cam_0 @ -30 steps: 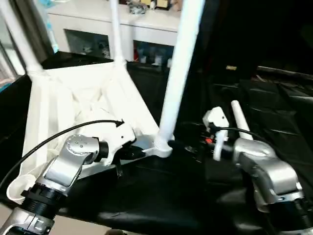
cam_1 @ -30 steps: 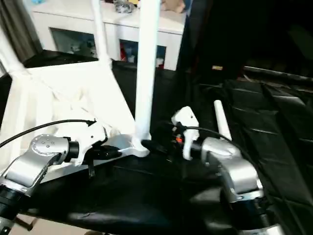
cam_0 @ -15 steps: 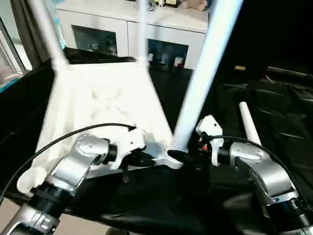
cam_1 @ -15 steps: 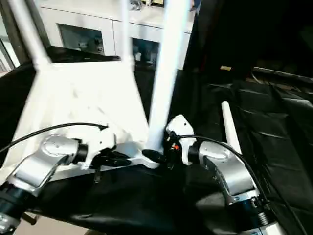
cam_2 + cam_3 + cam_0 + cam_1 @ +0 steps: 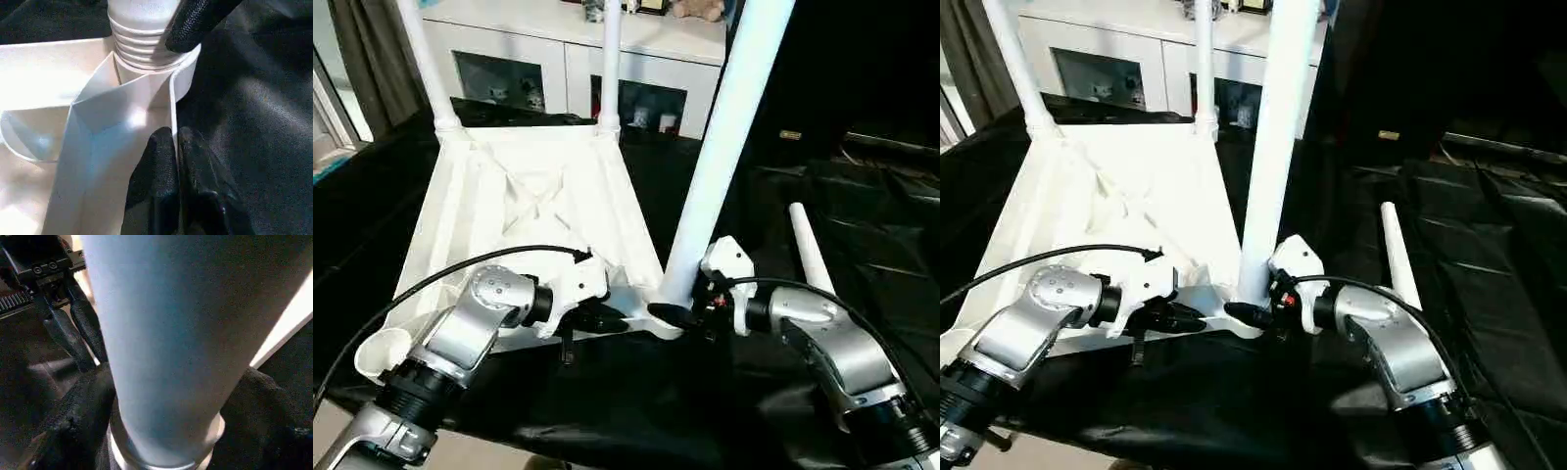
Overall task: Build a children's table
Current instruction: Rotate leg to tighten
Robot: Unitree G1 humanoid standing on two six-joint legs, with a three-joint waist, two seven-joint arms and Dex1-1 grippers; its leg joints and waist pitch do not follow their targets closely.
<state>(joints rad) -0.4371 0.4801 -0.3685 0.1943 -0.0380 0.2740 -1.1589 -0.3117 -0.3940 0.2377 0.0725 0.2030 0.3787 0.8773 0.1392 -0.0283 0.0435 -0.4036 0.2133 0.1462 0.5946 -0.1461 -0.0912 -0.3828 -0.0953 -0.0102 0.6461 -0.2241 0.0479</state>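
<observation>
The children's table lies upside down on a black-covered surface point(image 5: 636, 411): its white tabletop point(image 5: 524, 211) shows a ribbed underside with crossed ribs, and legs stand up from its corner sockets. Two legs rise at the far corners, the far-left leg point(image 5: 423, 61) and the far-right leg point(image 5: 610, 61). A third, the near-right leg point(image 5: 724, 147), stands tilted in the near-right corner socket point(image 5: 658, 315). The near-left corner socket point(image 5: 380, 351) is an open round cup. A fourth leg point(image 5: 810, 250) lies flat on the black cover to the right, apart from the tabletop.

The left gripper point(image 5: 177, 152) is clenched on the thin raised rim of the tabletop, just left of the near-right socket, one finger on each side of the wall. The right gripper point(image 5: 677, 315) has its black fingers point(image 5: 78, 411) spread around the base of the near-right leg, just above its threaded end.

Beyond the table stands a white cabinet point(image 5: 578, 69) with glass doors.
</observation>
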